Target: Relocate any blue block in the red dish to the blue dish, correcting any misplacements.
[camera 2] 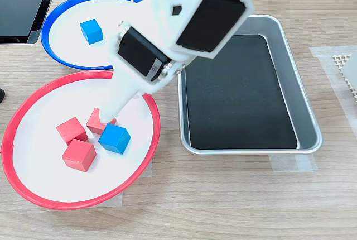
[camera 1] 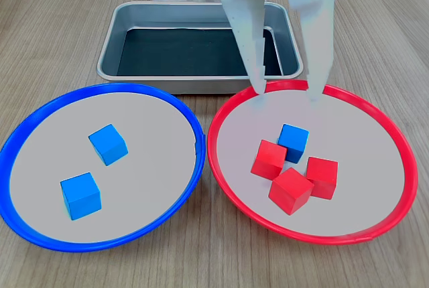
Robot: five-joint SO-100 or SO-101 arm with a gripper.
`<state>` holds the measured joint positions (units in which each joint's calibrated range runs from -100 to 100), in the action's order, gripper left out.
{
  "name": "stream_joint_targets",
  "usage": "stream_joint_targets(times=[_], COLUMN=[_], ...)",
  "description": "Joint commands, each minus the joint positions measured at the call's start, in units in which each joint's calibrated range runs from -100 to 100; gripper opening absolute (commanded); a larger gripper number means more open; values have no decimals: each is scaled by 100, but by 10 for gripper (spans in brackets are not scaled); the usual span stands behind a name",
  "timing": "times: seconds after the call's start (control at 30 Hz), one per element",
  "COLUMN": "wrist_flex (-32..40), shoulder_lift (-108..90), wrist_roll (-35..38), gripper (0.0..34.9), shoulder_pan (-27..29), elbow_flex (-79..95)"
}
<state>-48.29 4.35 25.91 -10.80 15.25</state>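
Blue block sits inside the red dish, touching a cluster of three red cubes near the dish's centre; in the first exterior view it lies on the cluster's far side, toward the metal tray. White gripper hangs over the far part of the red dish with its two fingers spread apart and nothing between them, the tips poised just beyond the blue block. In the second exterior view the arm slants down across the red dish's rim, its tip beside the block. To the first exterior view's left of the red dish, almost rim to rim with it, lies the blue dish, holding two more blue cubes set well apart from each other. The tray stands behind both dishes on the wooden table.
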Motion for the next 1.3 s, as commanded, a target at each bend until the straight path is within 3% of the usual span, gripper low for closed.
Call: stream_joint_targets(times=[0.0, 1.27], wrist_flex=[-136, -681], shoulder_lift=[47, 2051], wrist_roll=[29, -88], gripper=[171, 157], shoulder_pan=[96, -271], elbow_flex=[-264, -2412])
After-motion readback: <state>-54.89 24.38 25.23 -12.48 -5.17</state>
